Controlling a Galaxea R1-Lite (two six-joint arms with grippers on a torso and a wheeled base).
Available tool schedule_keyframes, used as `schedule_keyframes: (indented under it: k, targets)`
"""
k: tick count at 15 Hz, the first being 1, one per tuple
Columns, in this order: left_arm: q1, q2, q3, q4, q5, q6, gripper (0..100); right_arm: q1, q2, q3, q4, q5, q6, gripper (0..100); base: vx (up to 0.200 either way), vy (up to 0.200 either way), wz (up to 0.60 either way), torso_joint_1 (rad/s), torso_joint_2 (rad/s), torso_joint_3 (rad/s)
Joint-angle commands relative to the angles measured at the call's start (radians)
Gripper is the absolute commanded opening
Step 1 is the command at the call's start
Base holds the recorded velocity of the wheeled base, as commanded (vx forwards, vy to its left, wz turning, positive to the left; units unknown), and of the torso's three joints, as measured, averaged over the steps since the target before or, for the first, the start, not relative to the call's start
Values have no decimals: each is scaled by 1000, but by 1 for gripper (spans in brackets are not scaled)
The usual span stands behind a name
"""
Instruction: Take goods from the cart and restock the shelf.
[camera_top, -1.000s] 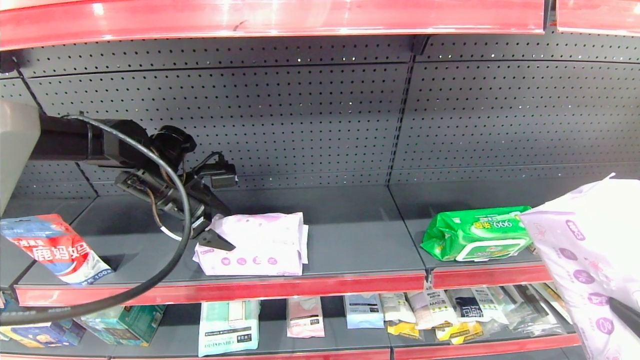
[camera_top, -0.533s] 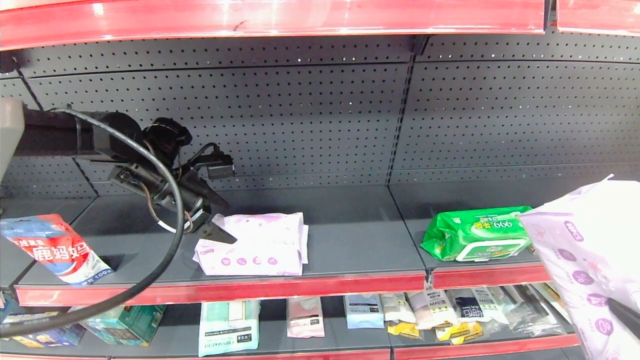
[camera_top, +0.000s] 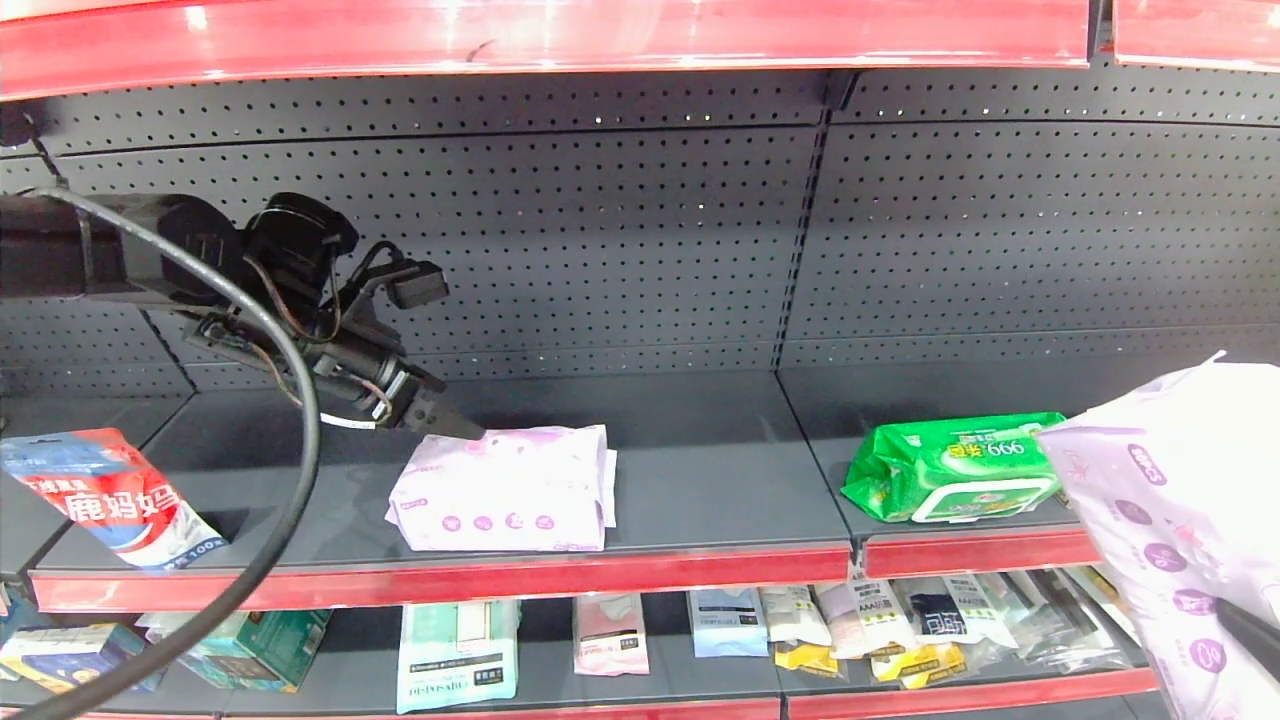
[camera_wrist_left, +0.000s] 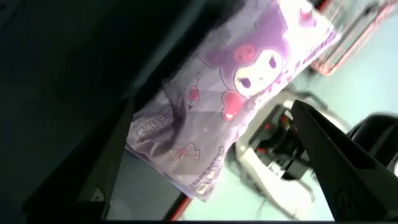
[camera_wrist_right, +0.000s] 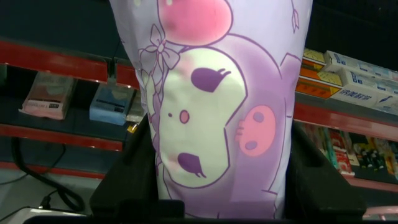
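L: left end effector (camera_top: 432, 412) spread open by back-left corner of purple pack (camera_top: 510, 490) | pack lies flat near shelf (camera_top: 700, 470) front edge, we judge it placed | R: right end effector (camera_wrist_right: 224, 143) clamps 2nd pack (camera_top: 1180, 500) before shelf's right end, ready for a free spot

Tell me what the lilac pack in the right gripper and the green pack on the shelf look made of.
lilac pack: thin soft plastic film, likely, with a satin printed finish; it wrinkles and bulges.
green pack: glossy plastic film, judging by bright highlights and the crimped end; its white-edged flap lid looks like stiffer plastic.
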Motion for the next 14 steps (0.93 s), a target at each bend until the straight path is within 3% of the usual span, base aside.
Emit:
schedule_keyframes:
  k: [1, 4, 5, 6, 8, 9, 10, 11, 12, 14]
  targets:
    - [1, -42, 70, -74, 11, -30, 100, 1, 5, -1, 0, 0, 0, 0, 0, 0, 0, 0, 0, 0]
    - [2, -50, 225, -297, 84, -46, 100, 1, 11, -5, -1, 3, 0, 0, 0, 0, 0, 0, 0, 0]
    - [-2, -50, 253, -347, 106, -70, 100, 1, 11, -5, -1, 3, 0, 0, 0, 0, 0, 0, 0, 0]
    - [-16, -51, 267, -381, 136, -113, 100, 1, 9, -5, 0, 3, 0, 0, 0, 0, 0, 0, 0, 0]
    - [-50, -51, 259, -449, 224, -236, 100, 1, 9, -7, -1, 2, 0, 0, 0, 0, 0, 0, 0, 0]
    - [-76, -51, 260, -513, 297, -326, 100, 1, 9, -5, -1, 2, 1, 0, 0, 0, 0, 0, 0, 0]
    - [-94, -51, 268, -555, 368, -391, 100, 1, 9, -5, -1, 3, 1, 0, 0, 0, 0, 0, 0, 0]
    - [-96, -51, 270, -559, 377, -398, 100, 1, 9, -5, -1, 3, 1, 0, 0, 0, 0, 0, 0, 0]
    - [-114, -57, 288, -634, 501, -481, 100, 1, 9, -4, -1, 3, 1, 0, 0, 0, 0, 0, 0, 0]
    - [-116, -85, 333, -752, 633, -559, 100, 1, 8, 5, -1, 3, 7, 0, 0, 0, 0, 0, 0, 0]
